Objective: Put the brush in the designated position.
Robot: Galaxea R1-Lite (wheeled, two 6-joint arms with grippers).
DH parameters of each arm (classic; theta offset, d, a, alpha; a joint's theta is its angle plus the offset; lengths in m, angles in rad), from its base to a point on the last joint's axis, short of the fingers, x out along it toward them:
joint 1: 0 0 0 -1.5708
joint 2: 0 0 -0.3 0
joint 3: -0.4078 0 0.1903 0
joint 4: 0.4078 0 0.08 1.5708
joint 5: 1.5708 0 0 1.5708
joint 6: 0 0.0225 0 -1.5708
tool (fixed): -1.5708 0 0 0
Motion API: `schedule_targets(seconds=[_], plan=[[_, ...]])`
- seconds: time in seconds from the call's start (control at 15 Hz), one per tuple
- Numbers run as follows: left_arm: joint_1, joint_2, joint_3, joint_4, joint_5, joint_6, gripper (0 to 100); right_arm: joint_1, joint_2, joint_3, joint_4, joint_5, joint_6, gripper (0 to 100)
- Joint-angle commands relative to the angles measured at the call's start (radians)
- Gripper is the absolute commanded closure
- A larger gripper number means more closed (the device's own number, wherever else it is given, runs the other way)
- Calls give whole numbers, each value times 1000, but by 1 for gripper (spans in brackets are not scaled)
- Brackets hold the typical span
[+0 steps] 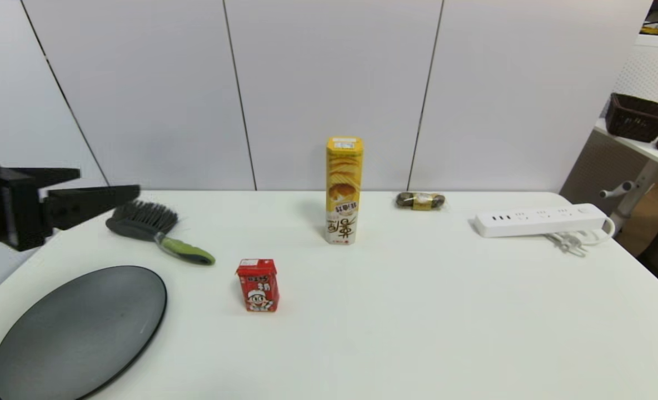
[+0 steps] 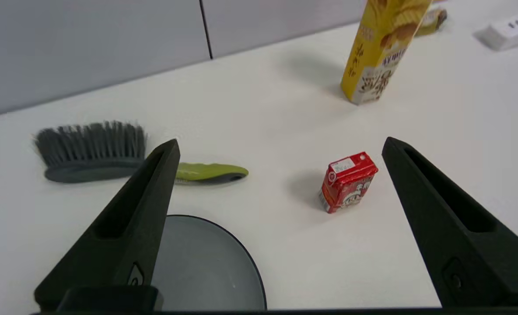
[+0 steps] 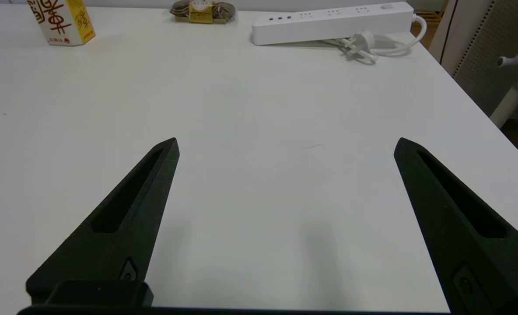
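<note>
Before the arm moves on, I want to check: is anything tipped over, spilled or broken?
Nothing stands out. The brush lies flat and whole, the yellow box and red carton stand upright, nothing spilled.

The right pincer (image 3: 285,144) hangs spread wide over the white desk (image 3: 259,175); beyond it a wrapped bundle of cord lies just beside the white power strip (image 3: 331,22).

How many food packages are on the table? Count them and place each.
2: yellow tube upright mid-table near the back, red carton in front of it toward the left. None seems hidden.
</note>
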Motion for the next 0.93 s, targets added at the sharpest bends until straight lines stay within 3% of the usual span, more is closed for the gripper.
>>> schedule_targets(seconds=[0.07, 0.53, 0.93], plan=[[138, -464, 293, -104, 15, 32, 0, 0, 1, 2, 0, 1, -1, 0], [172, -946, 734, -84, 65, 27, 0, 0, 1, 2, 0, 1, -1, 0], [173, -1066, 929, -33, 139, 10, 0, 0, 1, 2, -1, 1, -1, 0]])
